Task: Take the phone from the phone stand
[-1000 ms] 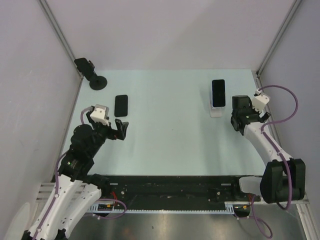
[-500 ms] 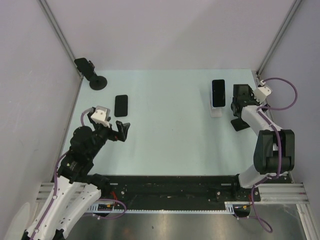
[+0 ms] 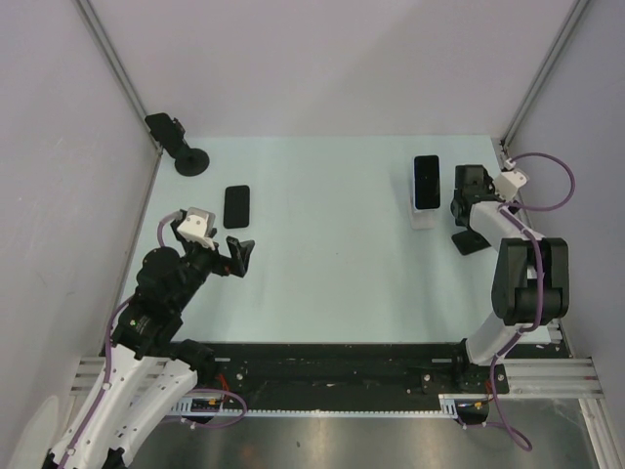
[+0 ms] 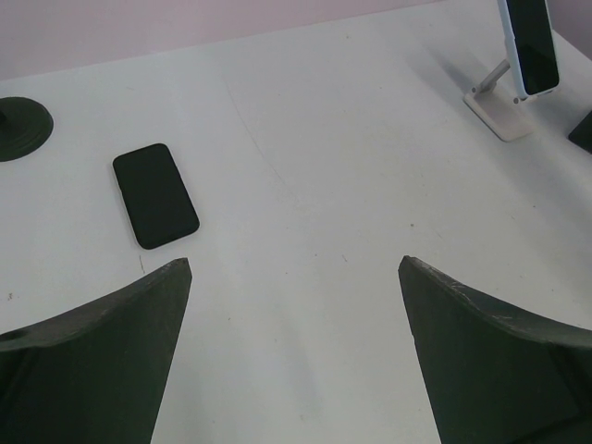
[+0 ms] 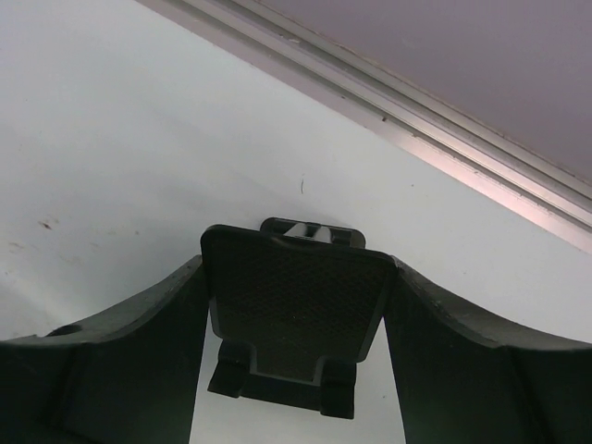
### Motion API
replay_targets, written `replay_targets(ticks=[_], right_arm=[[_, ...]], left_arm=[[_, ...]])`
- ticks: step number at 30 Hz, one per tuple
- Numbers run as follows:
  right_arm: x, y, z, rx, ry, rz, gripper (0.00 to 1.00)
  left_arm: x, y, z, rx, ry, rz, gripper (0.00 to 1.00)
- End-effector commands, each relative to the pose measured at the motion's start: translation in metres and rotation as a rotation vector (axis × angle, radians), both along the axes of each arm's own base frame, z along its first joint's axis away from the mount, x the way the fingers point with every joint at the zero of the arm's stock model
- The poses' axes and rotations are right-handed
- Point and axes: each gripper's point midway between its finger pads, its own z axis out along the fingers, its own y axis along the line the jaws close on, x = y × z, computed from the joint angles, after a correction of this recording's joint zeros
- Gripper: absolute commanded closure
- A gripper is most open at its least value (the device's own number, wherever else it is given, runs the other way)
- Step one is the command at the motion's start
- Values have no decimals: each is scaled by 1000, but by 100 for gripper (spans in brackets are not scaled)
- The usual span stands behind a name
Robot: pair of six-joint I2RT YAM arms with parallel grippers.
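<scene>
1. Left gripper (image 4: 294,268): we find its fingers (image 4: 102,361) spread wide with nothing between them but bare table (image 3: 332,274). It holds nothing.
2. Right gripper (image 5: 296,277): we find its fingers (image 5: 111,361) set on either side of the tilted plate of a black stand (image 5: 296,314). Each inner face lies right against a plate edge, and no gap shows in the wrist view. We cannot tell whether they are pressing on the plate or only flanking it.
3. Phone (image 3: 426,181): it sits propped, screen up, on the white phone stand (image 3: 423,219). Neither pair of fingers touches it.
4. Phone relative to the left fingers: in the left wrist view it lies far ahead and off to the right of the right-hand finger, well apart (image 4: 532,42). The white phone stand (image 4: 499,106) is just below it in that view.
5. Phone relative to the right fingers: from above it stands just beside the right gripper (image 3: 471,227), on the side toward the left arm, outside the gap between the fingers. It does not appear in the right wrist view.
6. The black stand (image 3: 472,242) is on the table near the white phone stand, apart from it.
7. Second phone (image 4: 155,194): it lies flat on the table ahead of the left-hand finger of the left gripper, near but not touching.
8. Round-based mount (image 3: 183,149): it stands well beyond the left fingers, past the second phone.
</scene>
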Motion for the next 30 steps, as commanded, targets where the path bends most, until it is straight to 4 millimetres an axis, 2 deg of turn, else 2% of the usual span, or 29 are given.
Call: replay_targets(ticks=[1, 3, 4, 5, 7, 8, 9, 10, 11, 12, 13, 14, 16, 17, 21, 27, 30], right_arm=[[22, -7, 28, -31, -68, 50, 59], [35, -2, 32, -26, -55, 164, 71], [45, -1, 42, -33, -98, 198, 77], [54, 7, 43, -14, -104, 277, 89], [72, 7, 57, -41, -144, 387, 93], [84, 20, 57, -12, -167, 493, 94], [91, 24, 58, -12, -177, 556, 94], [99, 21, 69, -77, -183, 626, 95], [107, 26, 64, -88, -175, 698, 96], [115, 27, 68, -132, -176, 750, 97], [117, 22, 66, -203, -121, 811, 99], [125, 28, 61, -227, -98, 895, 100], [129, 24, 60, -275, -71, 966, 100], [133, 31, 63, -295, -77, 1055, 100], [132, 39, 65, -243, -155, 1277, 98], [124, 20, 53, -201, -94, 1358, 92], [123, 18, 53, -134, -163, 1375, 90]], left_arm=[[1, -2, 3, 17, -30, -19, 0], [0, -3, 2, 18, -27, -22, 0], [0, -3, 2, 19, -28, -25, 0], [0, -3, 2, 18, -26, -25, 0], [0, -4, 2, 19, -24, -27, 0], [0, -4, 2, 19, -26, -27, 0], [0, -4, 2, 19, -26, -27, 0], [0, -4, 2, 21, -25, -27, 0], [0, -4, 2, 20, -25, -27, 0], [0, -4, 2, 21, -25, -27, 0], [-1, -7, 2, 18, -27, -51, 0], [-2, -8, 2, 18, -26, -55, 0], [-2, -8, 2, 21, -27, -55, 0], [-2, -8, 1, 21, -26, -55, 0], [-1, -10, 0, 23, -22, -64, 0], [0, -11, -2, 30, -11, -71, 0], [0, -12, -4, 32, -4, -76, 0]])
